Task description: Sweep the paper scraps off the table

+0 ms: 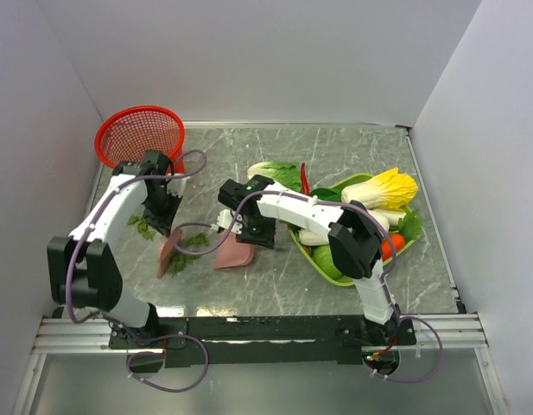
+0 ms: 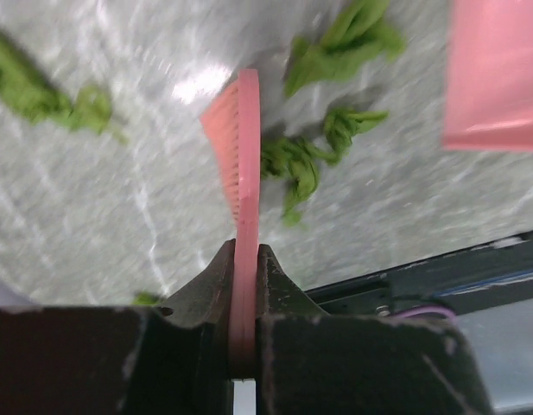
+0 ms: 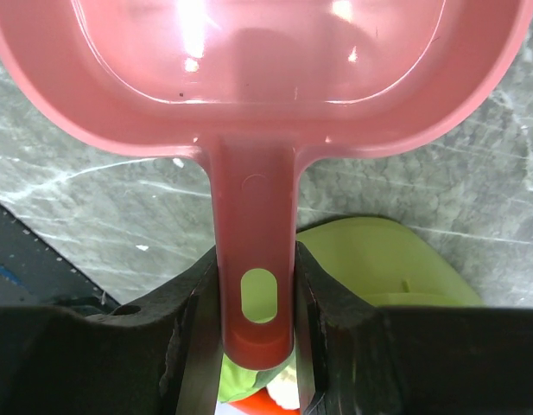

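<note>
No text, label, brand, number or sign can be read in any of the three views.

Lab booth; white walls (image 1: 249,52) enclose metal-framed table (image 1: 275,298).
</note>
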